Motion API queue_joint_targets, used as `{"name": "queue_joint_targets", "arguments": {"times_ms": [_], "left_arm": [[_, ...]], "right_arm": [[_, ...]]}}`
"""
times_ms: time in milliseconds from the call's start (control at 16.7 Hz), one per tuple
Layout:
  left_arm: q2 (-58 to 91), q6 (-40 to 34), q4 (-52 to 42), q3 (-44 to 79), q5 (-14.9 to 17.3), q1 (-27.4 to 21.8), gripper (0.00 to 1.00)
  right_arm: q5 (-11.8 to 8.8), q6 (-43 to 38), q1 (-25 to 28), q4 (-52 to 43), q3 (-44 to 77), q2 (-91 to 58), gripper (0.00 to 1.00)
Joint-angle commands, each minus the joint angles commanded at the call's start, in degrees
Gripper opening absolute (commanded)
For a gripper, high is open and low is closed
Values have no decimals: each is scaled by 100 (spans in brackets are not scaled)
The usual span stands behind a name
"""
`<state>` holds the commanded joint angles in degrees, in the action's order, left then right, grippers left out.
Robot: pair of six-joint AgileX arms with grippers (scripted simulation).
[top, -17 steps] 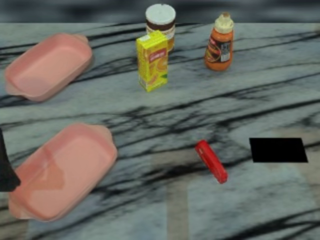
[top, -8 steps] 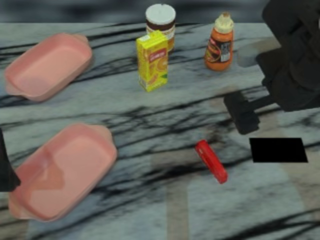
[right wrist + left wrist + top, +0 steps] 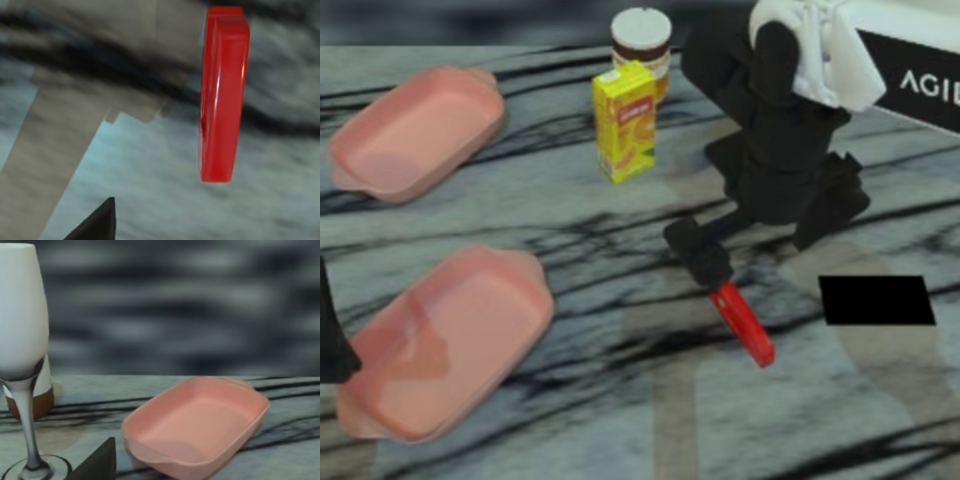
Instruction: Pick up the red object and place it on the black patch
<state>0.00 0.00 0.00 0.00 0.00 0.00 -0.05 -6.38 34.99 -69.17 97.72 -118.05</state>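
Right hand (image 3: 705, 262) over upper end of small glossy red bar (image 3: 744, 324); finger state unclear; bar likely light, stiff, slick: grip mid-length across narrow sides

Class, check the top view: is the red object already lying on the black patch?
No, the red object lies on the marble, apart from the black patch.

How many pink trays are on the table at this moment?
2. One pink tray lies at the far left of the table; the other pink tray lies at the near left. The right arm hides part of the table's far right.
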Motion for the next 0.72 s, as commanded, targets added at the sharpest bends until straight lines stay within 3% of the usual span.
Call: {"name": "queue_joint_targets", "arguments": {"times_ms": [480,720], "left_arm": [[0,0,0,0,0,0,100],[0,0,0,0,0,0,100]], "right_arm": [[-1,4,10,51,-7,-100,100],[1,-6,27,913,-575,-366,100]]}}
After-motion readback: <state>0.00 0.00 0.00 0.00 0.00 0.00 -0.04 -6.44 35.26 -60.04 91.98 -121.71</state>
